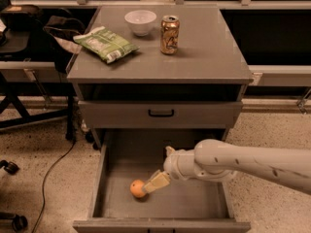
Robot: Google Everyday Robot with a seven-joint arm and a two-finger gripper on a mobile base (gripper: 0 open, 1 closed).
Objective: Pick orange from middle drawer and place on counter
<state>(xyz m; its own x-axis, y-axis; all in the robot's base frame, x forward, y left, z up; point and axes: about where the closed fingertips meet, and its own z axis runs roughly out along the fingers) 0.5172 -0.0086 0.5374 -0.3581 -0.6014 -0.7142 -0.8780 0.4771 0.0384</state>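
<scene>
The orange lies on the floor of the open middle drawer, left of centre and near the front. My gripper is inside the drawer, reaching in from the right, and its tip is right against the orange's right side. The white arm crosses over the drawer's right wall. The counter is the grey cabinet top above.
On the counter stand a white bowl, a gold can and a green snack bag. A shallower shut drawer with a black handle sits above the open one. A chair base and a cable are on the floor at left.
</scene>
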